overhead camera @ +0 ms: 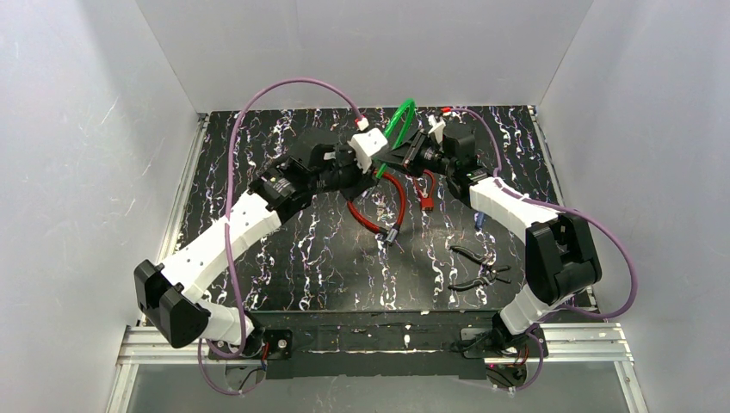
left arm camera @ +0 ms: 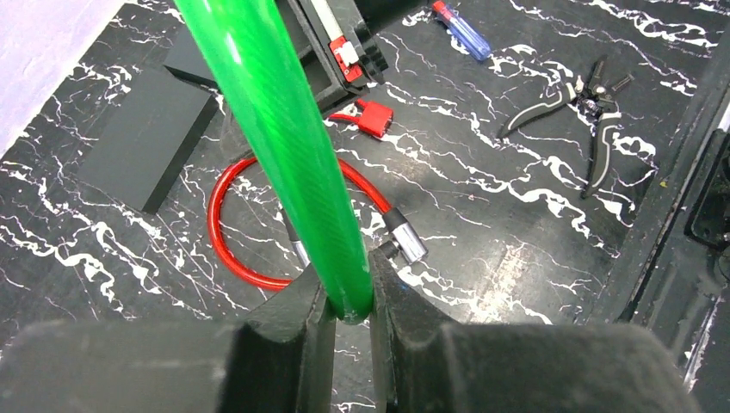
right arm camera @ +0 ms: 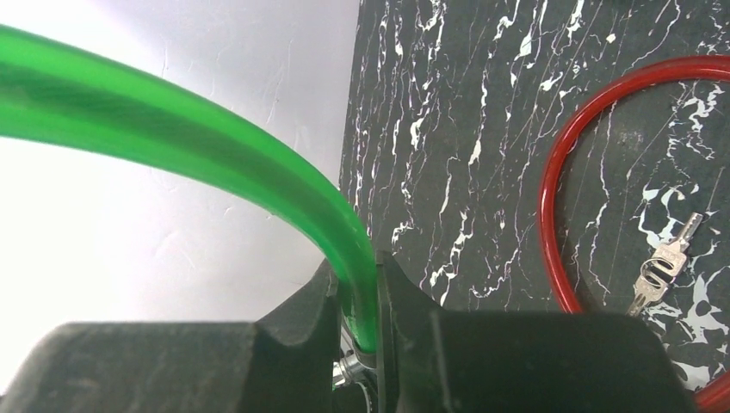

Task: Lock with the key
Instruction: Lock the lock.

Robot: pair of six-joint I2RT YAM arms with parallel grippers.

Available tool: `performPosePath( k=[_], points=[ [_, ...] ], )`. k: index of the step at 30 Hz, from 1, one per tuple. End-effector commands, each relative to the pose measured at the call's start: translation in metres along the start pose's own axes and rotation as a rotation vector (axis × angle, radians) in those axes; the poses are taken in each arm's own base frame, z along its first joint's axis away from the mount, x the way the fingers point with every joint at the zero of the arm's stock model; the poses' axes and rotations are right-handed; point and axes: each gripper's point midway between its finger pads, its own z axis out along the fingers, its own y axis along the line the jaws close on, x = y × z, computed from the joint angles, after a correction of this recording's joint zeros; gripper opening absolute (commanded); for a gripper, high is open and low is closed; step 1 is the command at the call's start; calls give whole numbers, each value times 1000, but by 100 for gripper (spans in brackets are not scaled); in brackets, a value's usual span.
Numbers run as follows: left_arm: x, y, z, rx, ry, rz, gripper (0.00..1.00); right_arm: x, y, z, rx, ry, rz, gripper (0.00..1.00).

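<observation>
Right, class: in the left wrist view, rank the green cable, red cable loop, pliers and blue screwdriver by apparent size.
1. green cable, inflated by nearness to the camera
2. red cable loop
3. pliers
4. blue screwdriver, partly cut off

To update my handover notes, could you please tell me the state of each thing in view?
green cable: lifted, clamped by both grippers
left gripper: shut on green cable
right gripper: shut on green cable
red cable: looped flat on table
keys: lying on table, unheld
pliers: lying on table, handles spread
screwdriver: lying on table
</observation>
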Motion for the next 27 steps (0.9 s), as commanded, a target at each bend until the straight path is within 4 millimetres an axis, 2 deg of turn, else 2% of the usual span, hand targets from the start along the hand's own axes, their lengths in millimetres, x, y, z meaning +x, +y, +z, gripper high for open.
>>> performPosePath(
  k=[1,3,7,13,16,21,24,27],
  points=[
    [35,-13,0,66,141,-103,9,-5,88,-19,-257,16,-25,1],
    [27,-14,-4,99,116,-183,14,-5,85,-19,-245,15,-22,1],
    [15,-5,-10,137,64,-355,20,-2,70,-17,-200,19,6,1],
    [8,-3,-14,159,22,-365,42,1,53,-15,-157,21,53,1],
    [2,-1,-20,157,-23,-385,44,1,48,-15,-138,21,61,1],
    [-8,22,-39,103,-102,-436,45,2,35,-14,-84,26,95,1],
    [-4,33,-47,53,-117,-421,43,3,28,-15,-53,27,117,1],
    [8,30,-51,53,-106,-355,41,4,23,-15,-40,30,138,1]
  ],
)
